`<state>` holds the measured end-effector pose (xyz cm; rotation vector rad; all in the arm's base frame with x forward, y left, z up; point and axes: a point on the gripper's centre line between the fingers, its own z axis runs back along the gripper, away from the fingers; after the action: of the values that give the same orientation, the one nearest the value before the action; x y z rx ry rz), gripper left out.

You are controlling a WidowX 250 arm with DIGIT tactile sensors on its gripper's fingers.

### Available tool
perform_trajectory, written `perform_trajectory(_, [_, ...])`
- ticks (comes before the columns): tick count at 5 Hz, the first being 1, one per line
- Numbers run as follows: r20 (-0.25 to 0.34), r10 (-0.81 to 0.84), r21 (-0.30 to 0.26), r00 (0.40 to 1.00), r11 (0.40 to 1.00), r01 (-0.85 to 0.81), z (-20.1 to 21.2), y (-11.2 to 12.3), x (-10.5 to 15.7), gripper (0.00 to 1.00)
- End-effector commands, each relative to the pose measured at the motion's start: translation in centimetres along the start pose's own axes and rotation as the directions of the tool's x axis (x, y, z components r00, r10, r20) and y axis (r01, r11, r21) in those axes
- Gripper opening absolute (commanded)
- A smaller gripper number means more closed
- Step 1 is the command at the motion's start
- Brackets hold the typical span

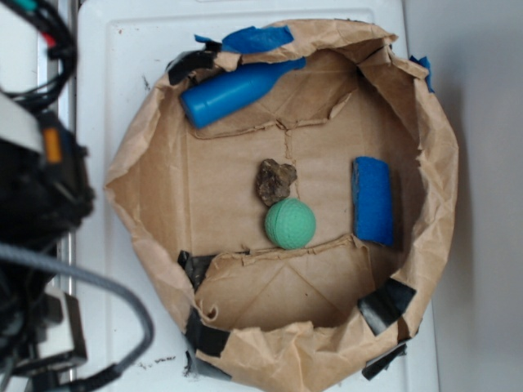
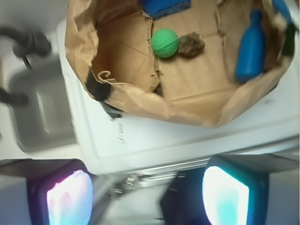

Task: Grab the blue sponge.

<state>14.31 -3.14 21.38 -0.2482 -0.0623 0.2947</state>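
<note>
1. On the white surface point(image 1: 122, 73) sits a round, rolled-down brown paper container point(image 1: 151, 131), its rim patched with black tape point(image 1: 386, 304) and blue tape strips point(image 1: 257, 38).
2. Four things lie inside it, on the paper floor.
3. Against the wall on the right of the exterior view lies the blue sponge point(image 1: 373, 201) — flat, long side running along that wall, apart from the other items.
4. Near the middle rests a green ball point(image 1: 290, 224), with a brown rock-like lump point(image 1: 274, 180) touching or just beside it on the far side.
5. At the upper left of the exterior view, a smooth blue bottle point(image 1: 235, 90) lies on its side along the wall, neck pointing toward the blue tape.
6. From the wrist view, only a corner of the sponge shows at the top edge, above the ball.
7. Outside the container — over the white surface and its edge — the gripper point(image 2: 147, 197) hovers with its two fingers point(image 2: 70, 197) spread wide and nothing between them.
8. Dark robot parts and cables point(image 1: 33, 204) fill the left of the exterior view, blurred.
</note>
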Motion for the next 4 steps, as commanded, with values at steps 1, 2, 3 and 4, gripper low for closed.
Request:
perform_trajectory(1, [0.018, 0.266, -0.088, 0.964, 0.961, -0.263, 0.9, -0.5, 0.5, 1.00])
perform_trajectory(2, [0.018, 0.266, -0.088, 0.964, 0.961, -0.263, 0.9, -0.5, 0.5, 1.00])
perform_trajectory(3, [0.018, 0.266, -0.088, 0.964, 0.961, -0.263, 0.9, -0.5, 0.5, 1.00])
perform_trajectory(4, [0.148, 0.471, -0.127, 0.870, 0.881, -0.456, 1.0, -0.3, 1.6, 1.00])
